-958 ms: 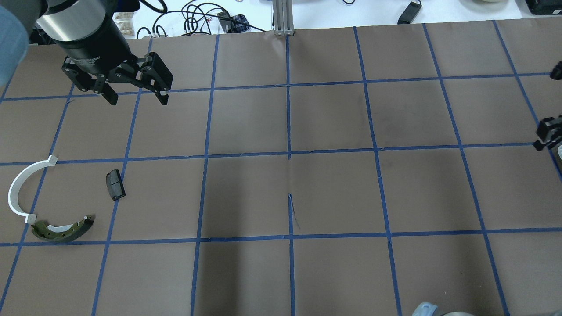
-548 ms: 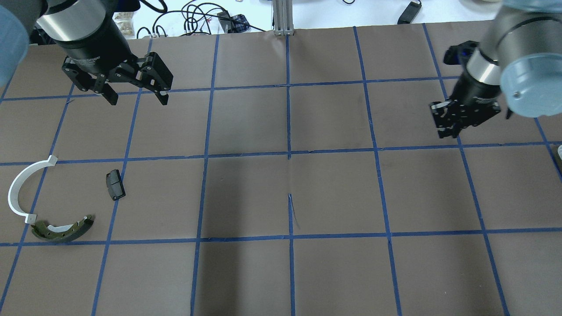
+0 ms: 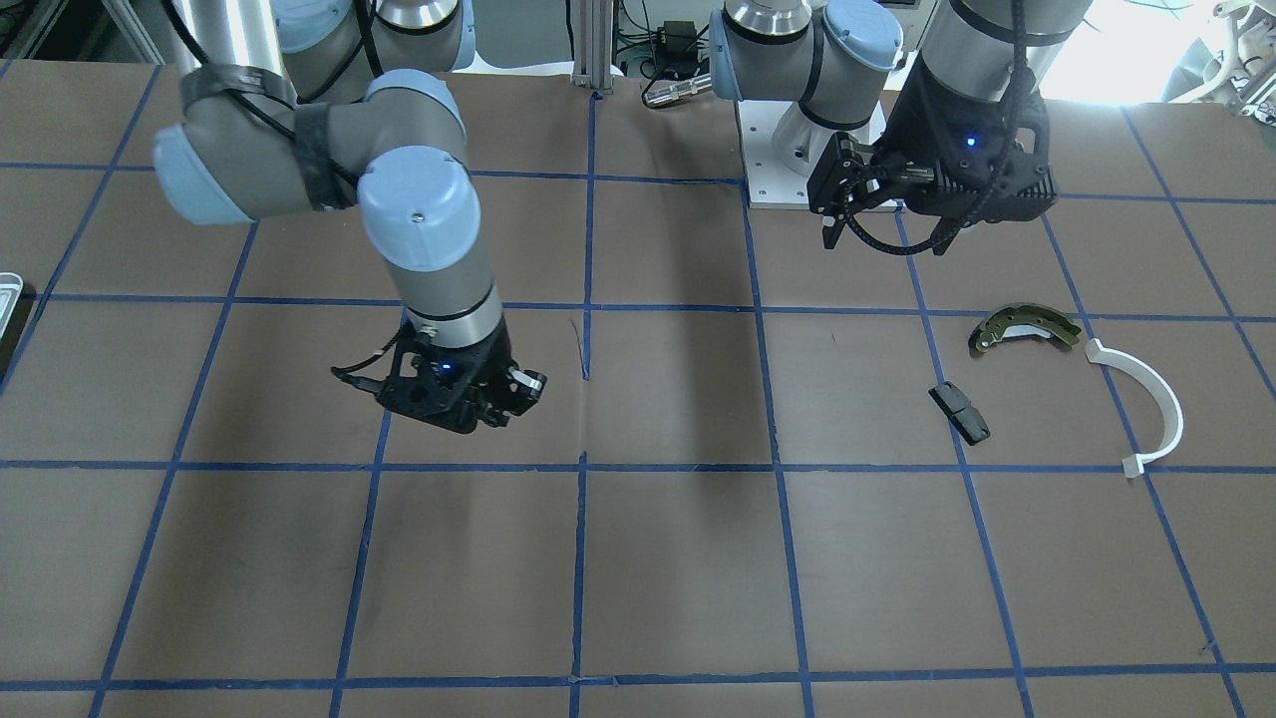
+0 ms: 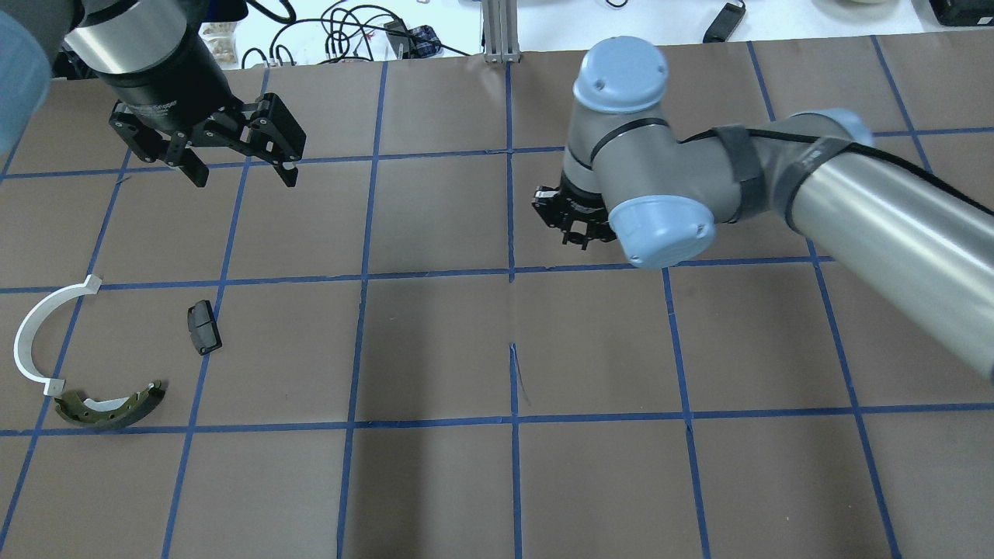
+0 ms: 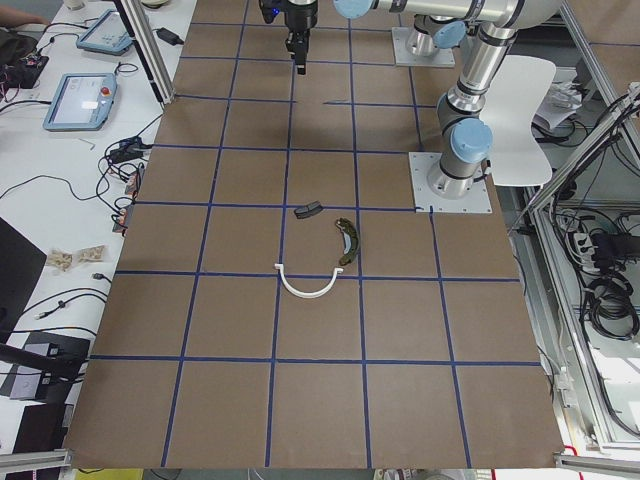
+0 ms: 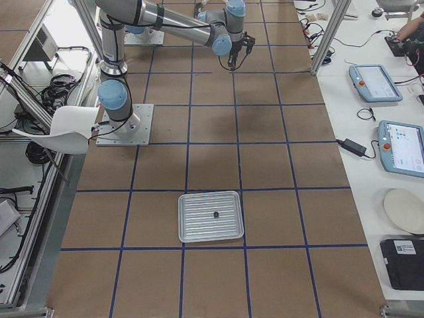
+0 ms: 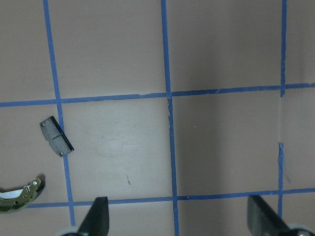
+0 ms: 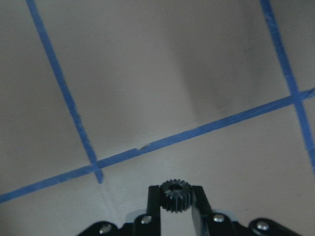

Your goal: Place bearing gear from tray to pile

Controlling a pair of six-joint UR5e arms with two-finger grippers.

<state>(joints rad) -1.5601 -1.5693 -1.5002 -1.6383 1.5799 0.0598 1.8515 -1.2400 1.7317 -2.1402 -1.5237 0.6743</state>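
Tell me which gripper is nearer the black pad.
Left. The left gripper hangs open just beyond the black pad, on the same side of the table. The right gripper, shut on the gear, is short of the centre line.

Silver arms (image 4: 893,225), blue caps (image 4: 621,74) — black fingers (image 4: 287,167).

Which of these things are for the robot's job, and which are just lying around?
For the job: bearing gear, gripped in the right tool; tray; pile of brake shoe, white half-ring, black pad.
Just lying about: tablets, cables, white plate.
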